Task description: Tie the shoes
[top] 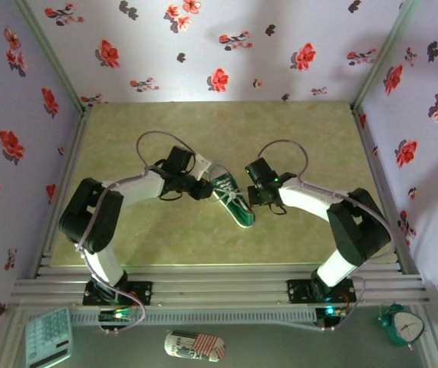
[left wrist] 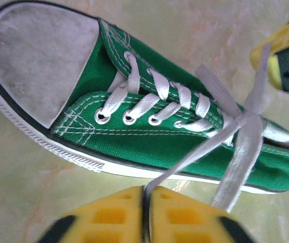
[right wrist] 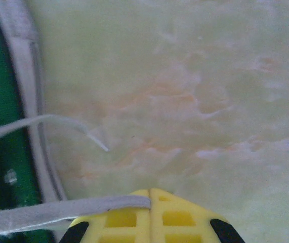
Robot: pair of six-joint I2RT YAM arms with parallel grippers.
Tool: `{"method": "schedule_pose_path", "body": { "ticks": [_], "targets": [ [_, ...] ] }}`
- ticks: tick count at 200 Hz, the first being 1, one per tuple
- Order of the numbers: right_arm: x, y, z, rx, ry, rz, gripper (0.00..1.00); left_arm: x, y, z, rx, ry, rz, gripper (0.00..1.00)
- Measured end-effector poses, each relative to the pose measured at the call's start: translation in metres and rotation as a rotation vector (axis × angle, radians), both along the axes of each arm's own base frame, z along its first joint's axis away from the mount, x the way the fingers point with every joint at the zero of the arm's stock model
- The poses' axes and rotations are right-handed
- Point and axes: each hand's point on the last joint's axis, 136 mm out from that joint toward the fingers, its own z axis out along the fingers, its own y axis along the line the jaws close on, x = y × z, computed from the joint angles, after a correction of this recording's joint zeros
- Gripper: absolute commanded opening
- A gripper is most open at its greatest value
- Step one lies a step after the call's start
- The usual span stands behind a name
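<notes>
The shoe [top: 232, 198] is a small green canvas low-top that lies on its sole in the middle of the worktop [top: 280, 130], toe toward the far side and heel toward the arms, between the two end effectors. From the left wrist its toe cap [left wrist: 38, 55] is a broad rounded piece of matte, slightly scuffed white rubber edged by a thin dark line. A ribbed white sole [left wrist: 58, 147] runs beneath the woven upper. Pale double stitching follows the eyelet panels, and the metal eyelets [left wrist: 129, 119] are small bright rings. Flat white laces [left wrist: 159, 96] zigzag across the tongue, and their loose ends cross just past the last eyelets. The left end effector [left wrist: 145, 212] has blocky yellow pads with square recesses, starting to part, and a thin lace [left wrist: 184, 162] runs into the seam between them, so it is letting go of that lace. The right end effector [right wrist: 150, 212] has its yellow pads pressed together, pinching a flat ribbon of lace that comes in from the shoe's side. A second lace tip [right wrist: 98, 142] curls free on the worktop, a smooth, pale yellow-green surface with cloudy marbling.
</notes>
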Motion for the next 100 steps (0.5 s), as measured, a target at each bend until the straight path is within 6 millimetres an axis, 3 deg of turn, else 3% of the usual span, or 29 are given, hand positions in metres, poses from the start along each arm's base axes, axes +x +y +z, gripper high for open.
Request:
{"method": "schedule_pose_path", "body": {
  "ticks": [9,14,18,37,61,83,100],
  "targets": [
    [-0.001,0.007,0.007,0.028,-0.012,0.025,0.38,0.000,0.001,0.010,-0.009,-0.015,0.008,0.77],
    [-0.001,0.011,0.011,0.040,-0.023,0.043,0.46,0.000,0.001,0.016,-0.017,-0.026,0.010,0.94],
    [-0.001,0.014,0.016,0.056,-0.035,0.052,0.53,0.001,0.001,0.022,-0.023,-0.037,0.013,0.99],
    [0.000,0.025,0.044,0.130,-0.109,0.087,0.79,0.002,0.005,0.057,-0.053,-0.111,0.038,1.00],
    [0.000,0.023,0.088,0.198,-0.248,0.097,0.98,0.004,0.022,0.111,-0.073,-0.250,0.117,0.99],
    [0.000,0.001,0.124,0.217,-0.412,0.027,0.99,0.007,0.059,0.160,-0.062,-0.428,0.277,0.99],
    [0.001,-0.027,0.138,0.176,-0.522,-0.070,0.99,0.004,0.098,0.178,-0.041,-0.541,0.429,0.99]
  ]
}}
